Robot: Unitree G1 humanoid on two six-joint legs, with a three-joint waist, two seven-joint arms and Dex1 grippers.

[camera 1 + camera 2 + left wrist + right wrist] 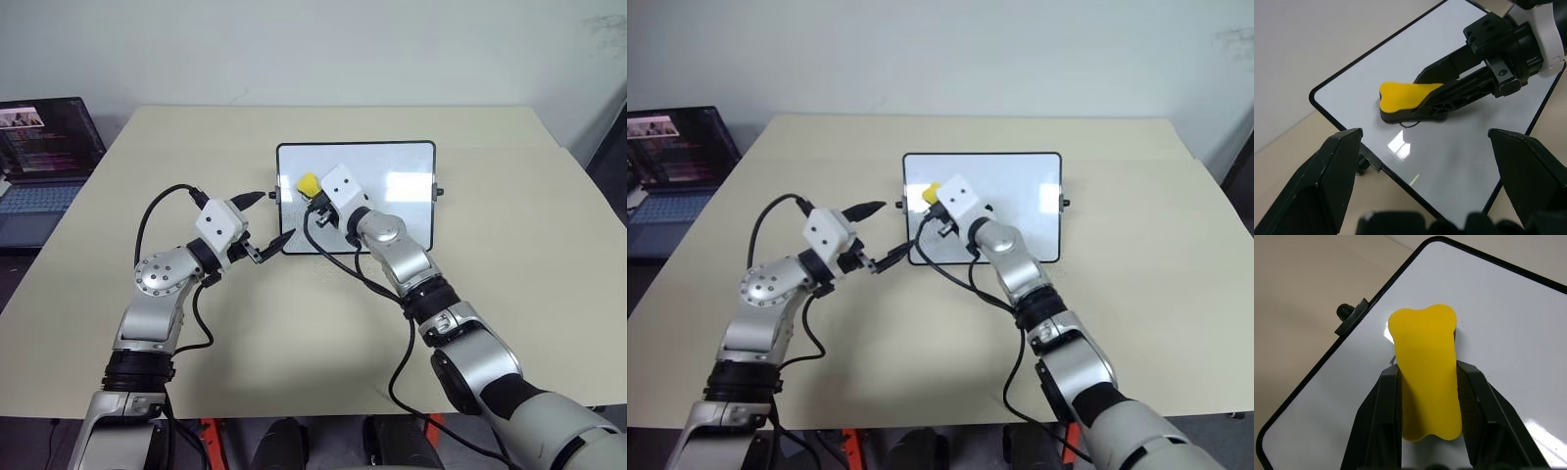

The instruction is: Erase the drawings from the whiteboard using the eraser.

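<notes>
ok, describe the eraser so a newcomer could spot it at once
On the beige table lies a whiteboard. Near its left end, the right gripper is shut on the eraser: a small yellow block with a dark underside, the only bright thing on the white surface.

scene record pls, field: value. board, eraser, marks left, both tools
whiteboard: flat on the table, black frame
eraser: yellow, dark underside, pressed on the board near its left end
drawings: a thin black mark at the eraser's edge; none seen elsewhere on the board
right tool: shut on the eraser
left tool: open, at the board's left edge, holding nothing
laptop: off the table's left side, screen on
</notes>
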